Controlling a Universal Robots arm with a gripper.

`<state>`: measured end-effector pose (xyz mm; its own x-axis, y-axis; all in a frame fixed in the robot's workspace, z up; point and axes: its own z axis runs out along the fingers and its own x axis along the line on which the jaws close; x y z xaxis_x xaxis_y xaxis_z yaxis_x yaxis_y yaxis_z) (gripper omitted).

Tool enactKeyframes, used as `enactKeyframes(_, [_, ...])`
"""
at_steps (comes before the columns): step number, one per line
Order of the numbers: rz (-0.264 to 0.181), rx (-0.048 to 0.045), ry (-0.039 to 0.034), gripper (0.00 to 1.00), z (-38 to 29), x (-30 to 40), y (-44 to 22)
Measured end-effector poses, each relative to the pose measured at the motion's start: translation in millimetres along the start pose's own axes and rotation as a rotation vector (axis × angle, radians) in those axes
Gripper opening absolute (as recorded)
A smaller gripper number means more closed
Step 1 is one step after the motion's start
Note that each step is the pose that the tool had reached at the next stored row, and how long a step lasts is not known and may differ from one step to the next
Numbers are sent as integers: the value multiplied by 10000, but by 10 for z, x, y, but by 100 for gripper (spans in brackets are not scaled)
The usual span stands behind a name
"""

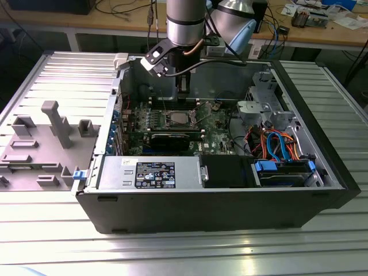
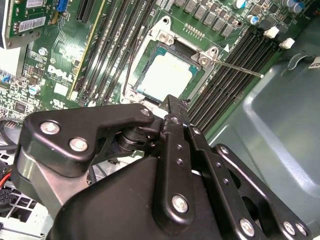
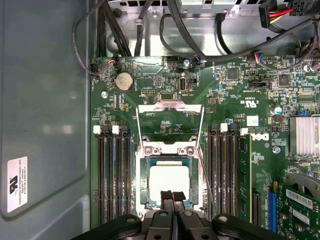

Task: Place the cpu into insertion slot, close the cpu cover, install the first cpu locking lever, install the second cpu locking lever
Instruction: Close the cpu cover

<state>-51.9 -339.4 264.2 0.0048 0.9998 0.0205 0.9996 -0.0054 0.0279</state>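
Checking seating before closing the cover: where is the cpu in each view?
Exterior view: cpu mid-motherboard, just below the arm.
Second wrist view: cpu is the pale square just beyond the tool.
First wrist view: cpu between the tool and the open cpu cover.
Shared landmark: black memory slots flanking the insertion slot.

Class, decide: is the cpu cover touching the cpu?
Apart. In the first wrist view the cpu cover is swung back open, and the cpu lies bare beside it.
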Motion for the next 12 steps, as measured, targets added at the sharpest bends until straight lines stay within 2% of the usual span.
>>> enactKeyframes(12, [0,0,-1,11,1,0,30])
